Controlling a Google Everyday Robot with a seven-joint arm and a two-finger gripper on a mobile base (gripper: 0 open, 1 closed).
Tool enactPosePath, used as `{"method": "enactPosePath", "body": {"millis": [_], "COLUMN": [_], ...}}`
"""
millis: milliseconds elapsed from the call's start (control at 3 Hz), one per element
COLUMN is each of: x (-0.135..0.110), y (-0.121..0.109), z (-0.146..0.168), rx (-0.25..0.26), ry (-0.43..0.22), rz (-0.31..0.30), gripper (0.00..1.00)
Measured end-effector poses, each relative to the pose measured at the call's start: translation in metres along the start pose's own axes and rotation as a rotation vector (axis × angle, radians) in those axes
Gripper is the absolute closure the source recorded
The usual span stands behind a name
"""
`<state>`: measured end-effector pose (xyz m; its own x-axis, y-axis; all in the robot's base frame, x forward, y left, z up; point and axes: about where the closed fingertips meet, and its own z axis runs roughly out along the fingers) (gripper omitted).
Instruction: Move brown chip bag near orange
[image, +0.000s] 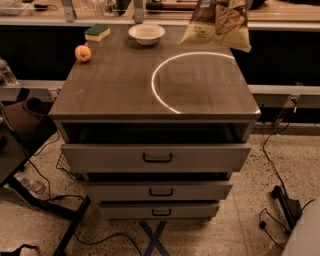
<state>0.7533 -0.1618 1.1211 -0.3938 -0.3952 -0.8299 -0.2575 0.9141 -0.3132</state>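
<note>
The brown chip bag (217, 22) has pale yellow edges.

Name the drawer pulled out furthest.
The top grey drawer; the two below it sit further in. The gripper is out of view, presumably above the hanging dark brown chip bag.

White rounded shell (306, 236); claw off-frame

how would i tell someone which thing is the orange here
On the grey drawer cabinet, look at the back left of its top. The orange sits there, just in front of the sponge and left of the white bowl: the only small, round, orange thing. The tool is out of view; the chip bag hangs top right.
</note>
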Motion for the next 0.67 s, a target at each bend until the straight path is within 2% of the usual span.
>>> {"method": "enactPosePath", "body": {"millis": [333, 667], "x": [-0.008, -0.024], "y": [0.052, 0.109], "z": [0.002, 0.009], "rx": [-0.124, -0.270], "ry": [-0.079, -0.179], "rz": [-0.013, -0.025], "gripper": [1.00, 1.00]}}
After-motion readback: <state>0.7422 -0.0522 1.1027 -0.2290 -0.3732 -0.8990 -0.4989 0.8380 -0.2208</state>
